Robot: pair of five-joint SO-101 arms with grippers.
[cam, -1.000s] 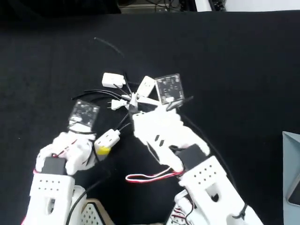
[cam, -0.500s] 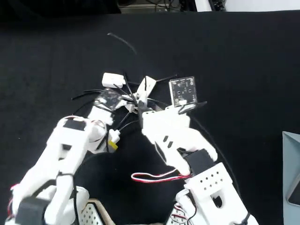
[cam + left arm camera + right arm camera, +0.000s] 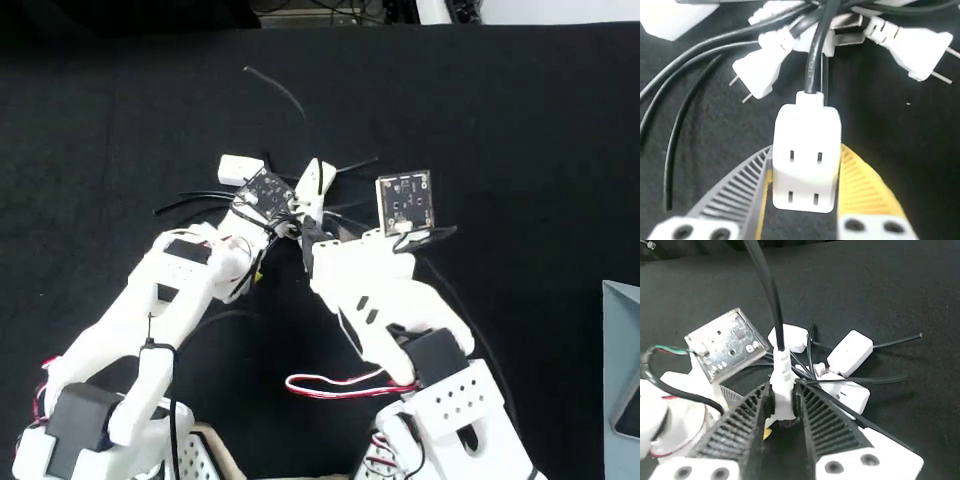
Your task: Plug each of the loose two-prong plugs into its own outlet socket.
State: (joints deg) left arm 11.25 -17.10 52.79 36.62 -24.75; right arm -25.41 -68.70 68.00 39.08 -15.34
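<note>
black table [image 3: 520, 120] | grey-blue container [image 3: 622, 330] at high view's right edge

- I find the left gripper [image 3: 806, 172] clamped around the held socket [image 3: 807, 145], whose cord runs away from the arm.
- Beyond it, the near plug [image 3: 760, 72] lies on one side of that cord and the far plug [image 3: 910, 42] on the other.
- The right gripper [image 3: 782, 402] pinches the held plug [image 3: 781, 382].
- On the table [image 3: 520, 120], the left socket block [image 3: 240, 168] lies left of the centre socket block [image 3: 318, 180], both behind the grippers.
</note>
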